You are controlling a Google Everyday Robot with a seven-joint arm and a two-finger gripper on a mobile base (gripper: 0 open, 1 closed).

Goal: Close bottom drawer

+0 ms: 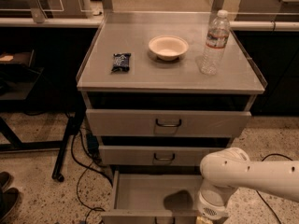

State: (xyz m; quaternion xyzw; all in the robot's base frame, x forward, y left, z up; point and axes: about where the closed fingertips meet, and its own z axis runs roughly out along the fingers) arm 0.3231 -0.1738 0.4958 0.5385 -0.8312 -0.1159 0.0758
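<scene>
**Cabinet top, left to right.**
- Dark foil snack packet, lying flat near the left edge of the grey metal cabinet top.
- Shallow cream bowl, at the middle, toward the back edge.
- Clear plastic water bottle, upright, near the right edge.

**Bottom drawer.**
- Grey metal bottom drawer, lowest of three.
- It stands pulled well out under the cabinet's front edge, and the tray looks empty.
- The two grey drawers above it are shut or nearly so.

**Handling (judged).**
- Rigid sheet metal on slides.
- Light while empty, so it should run in under modest force.
- Not fragile, though it may bang at the stop.
- Best place to bear on is the flat front panel near its middle; a push at one end could rack it. There is no need to take the wire handle.

**Gripper.**
- White arm reaching in from the right.
- Gripper sits at the drawer's front right corner, cut off by the bottom of the view.
- It is closed; whether it is touching the panel cannot be told.
</scene>
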